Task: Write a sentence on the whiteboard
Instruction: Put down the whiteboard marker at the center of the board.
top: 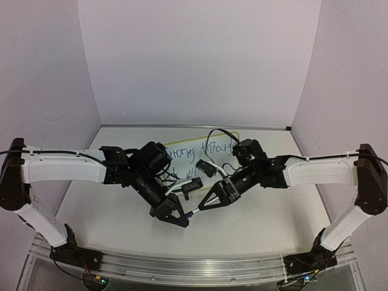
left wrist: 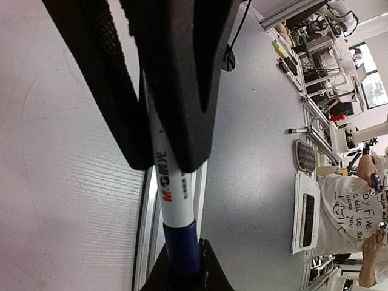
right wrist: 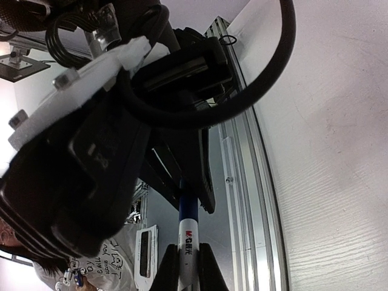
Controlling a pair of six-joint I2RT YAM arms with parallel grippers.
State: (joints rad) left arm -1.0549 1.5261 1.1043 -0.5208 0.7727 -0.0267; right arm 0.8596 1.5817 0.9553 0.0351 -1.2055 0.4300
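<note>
Whiteboard (top: 188,159): small white board w/ thin yellow frame, flat on the table (top: 260,212). It lies just beyond both claws and is partly hidden by them. Blue handwriting across its top reads approx. "…hong through"; marks below are too covered to read.

L gripper (left wrist: 185,270) & R gripper (right wrist: 188,270) meet tip to tip on the near side of the board. Both arms reach in from the sides, forearms roughly level, wrists angled inward & down.

A marker (left wrist: 173,200) runs between the tips: white barrel w/ red/black print, then a blue end. L gripper is pinched tight on the blue end. R gripper's fingers (left wrist: 130,133) are clamped on the white barrel, right ahead of the L tips.
</note>
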